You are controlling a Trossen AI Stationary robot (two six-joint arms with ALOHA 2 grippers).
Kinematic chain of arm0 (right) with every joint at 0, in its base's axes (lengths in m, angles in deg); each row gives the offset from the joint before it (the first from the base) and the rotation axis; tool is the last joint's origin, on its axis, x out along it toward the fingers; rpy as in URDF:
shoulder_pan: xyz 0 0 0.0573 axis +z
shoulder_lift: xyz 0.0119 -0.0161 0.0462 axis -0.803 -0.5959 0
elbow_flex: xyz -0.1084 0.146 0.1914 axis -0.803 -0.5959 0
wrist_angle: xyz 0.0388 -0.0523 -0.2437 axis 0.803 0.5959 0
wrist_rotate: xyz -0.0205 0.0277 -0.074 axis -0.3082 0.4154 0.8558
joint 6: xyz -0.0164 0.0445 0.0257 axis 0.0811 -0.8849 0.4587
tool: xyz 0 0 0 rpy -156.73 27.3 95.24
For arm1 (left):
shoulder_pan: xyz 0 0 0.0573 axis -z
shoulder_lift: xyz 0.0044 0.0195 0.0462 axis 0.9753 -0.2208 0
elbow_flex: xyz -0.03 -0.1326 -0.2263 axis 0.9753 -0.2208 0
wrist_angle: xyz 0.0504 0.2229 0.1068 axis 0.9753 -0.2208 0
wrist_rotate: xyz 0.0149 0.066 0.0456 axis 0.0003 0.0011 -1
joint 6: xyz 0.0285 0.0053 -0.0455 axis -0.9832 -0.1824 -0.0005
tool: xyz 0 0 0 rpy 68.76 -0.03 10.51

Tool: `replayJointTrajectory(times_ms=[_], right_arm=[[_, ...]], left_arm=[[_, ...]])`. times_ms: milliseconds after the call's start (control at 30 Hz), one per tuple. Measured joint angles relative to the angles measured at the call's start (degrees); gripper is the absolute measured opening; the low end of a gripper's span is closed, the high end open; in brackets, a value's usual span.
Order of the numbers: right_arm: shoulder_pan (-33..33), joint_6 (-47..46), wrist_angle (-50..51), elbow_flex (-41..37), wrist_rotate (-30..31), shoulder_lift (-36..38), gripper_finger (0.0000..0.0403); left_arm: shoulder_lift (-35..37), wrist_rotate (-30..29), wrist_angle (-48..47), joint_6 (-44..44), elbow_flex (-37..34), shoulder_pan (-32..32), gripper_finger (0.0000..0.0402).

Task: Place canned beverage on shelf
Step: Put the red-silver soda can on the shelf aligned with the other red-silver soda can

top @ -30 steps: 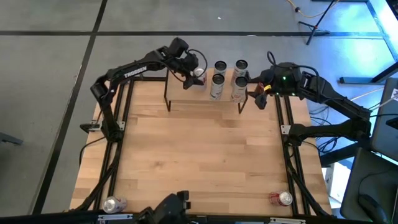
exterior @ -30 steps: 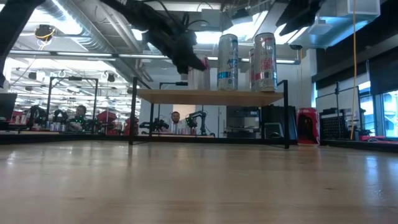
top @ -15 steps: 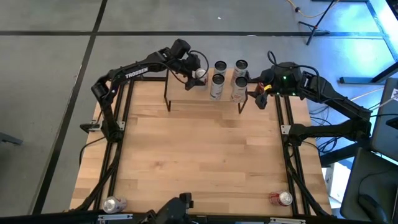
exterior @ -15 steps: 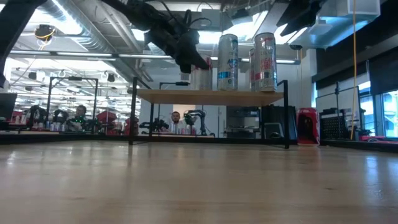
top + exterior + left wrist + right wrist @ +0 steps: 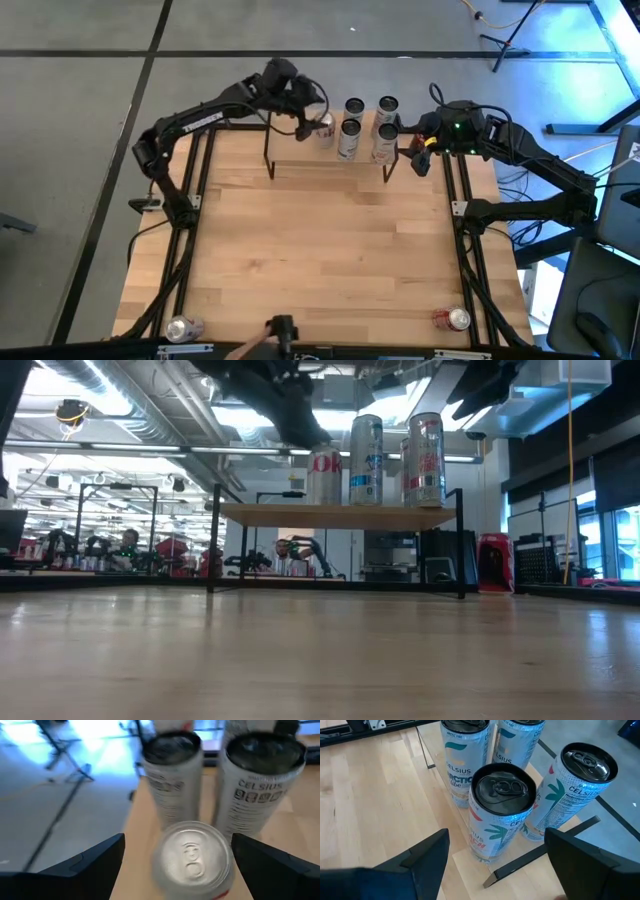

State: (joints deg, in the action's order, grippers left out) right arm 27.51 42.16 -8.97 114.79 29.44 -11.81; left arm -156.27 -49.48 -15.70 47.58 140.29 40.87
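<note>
Red can (image 5: pixel 323 476) stands upright on the shelf (image 5: pixel 340 514)
Left gripper (image 5: pixel 172 865) spread wide above it, released; right gripper (image 5: pixel 495 870) open beside the shelf

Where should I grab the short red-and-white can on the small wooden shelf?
Around its round side wall, from the left arm's side of the shelf: the short red-and-white can stands upright, and tall silver cans crowd its other side.

Dark jointed arms; white lettering on left arm (image 5: pixel 200 118); black cables.
</note>
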Motion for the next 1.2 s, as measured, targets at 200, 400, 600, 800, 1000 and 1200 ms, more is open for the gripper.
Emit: replayJointTrajectory(times_ms=[200, 400, 600, 800, 1000, 1200], right_arm=[[0.0, 0.0, -0.2, 0.0, 0.0, 0.0, 0.0312], [0.0, -2.32, -1.03, 0.0, -0.01, 0.0, 0.0312], [0.07, -3.39, -4.16, 0.0, -3.53, 0.26, 0.0312], [4.51, -8.43, -8.06, 0.0, -14.98, 0.05, 0.0312], [16.78, -14.32, -16.77, 0.0, -7.83, -3.27, 0.0312], [28.55, -18.21, -29.79, 0.0, 0.77, -10.05, 0.0312]], left_arm=[[7.13, -5.9, 0.2, 7.03, 0.0, 0.5, 0.0354], [13.76, -4.18, -5.4, 29.18, 0.0, 4.88, 0.0354], [20.89, -6.53, -21.82, 37.02, 0.0, 14.32, 0.0354], [27.26, -14.46, -38.19, 43.52, 0.0, 26.74, 0.0349], [31.26, -19.72, -44.55, 55.16, -1.65, 40.78, 0.0337], [31.95, -19.72, -44.53, 67.63, -5.76, 56.62, 0.0333]])
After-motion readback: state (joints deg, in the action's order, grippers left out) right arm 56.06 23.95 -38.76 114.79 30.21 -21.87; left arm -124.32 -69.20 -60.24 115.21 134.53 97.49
